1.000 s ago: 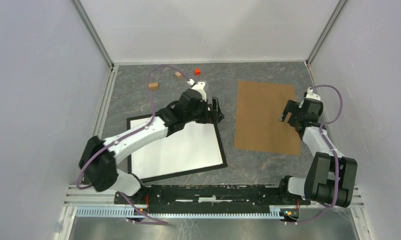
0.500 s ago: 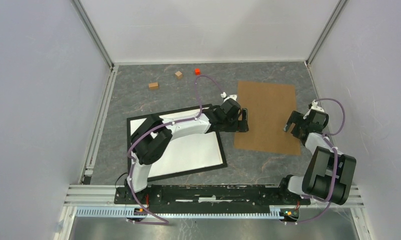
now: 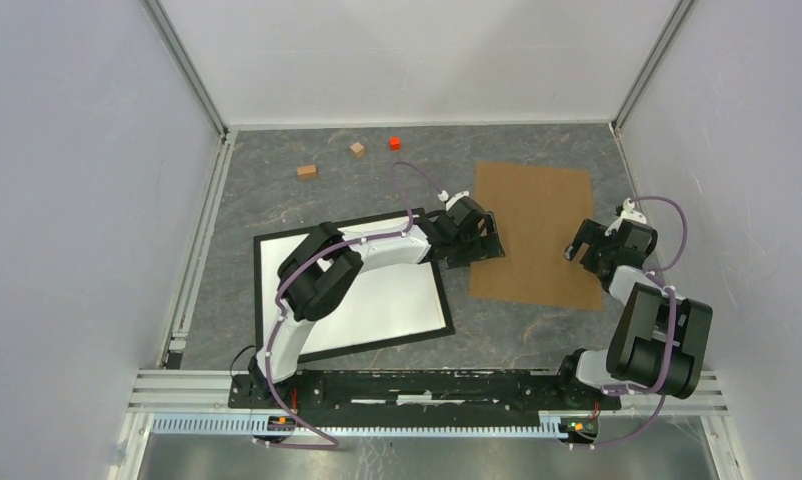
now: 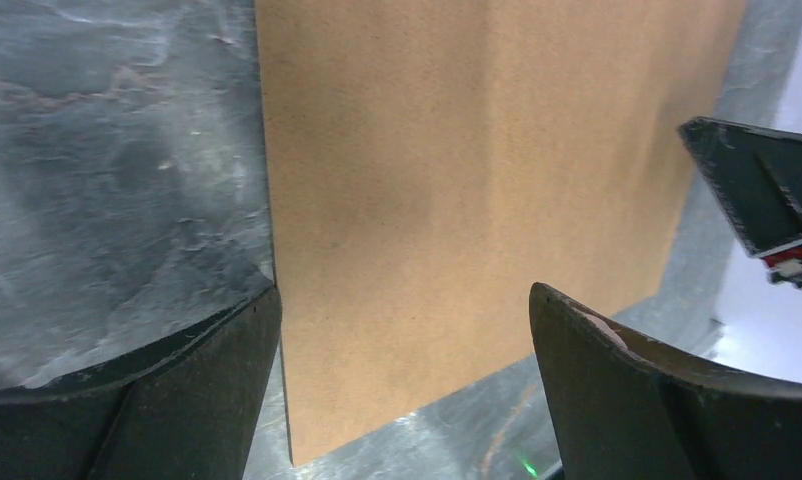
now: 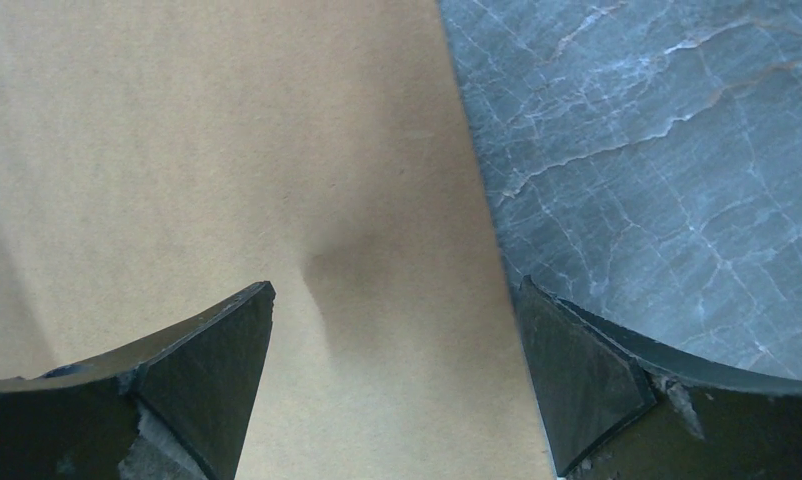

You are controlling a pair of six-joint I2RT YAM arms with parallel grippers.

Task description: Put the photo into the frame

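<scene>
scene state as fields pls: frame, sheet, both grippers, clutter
frame: lying flat, left side, white inside, not gripped
brown sheet: lying flat, right of frame, apart from it
left gripper: open, over sheet's left edge
right gripper: open, over sheet's right edge
clutter: two tan blocks, one red block, far side

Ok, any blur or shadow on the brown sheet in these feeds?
Top external: even light, brown sheet sharp, no glare. Left wrist: sheet sharp, marble tabletop at left slightly soft. Right wrist: crisp, one soft shadow patch mid-sheet.
</scene>
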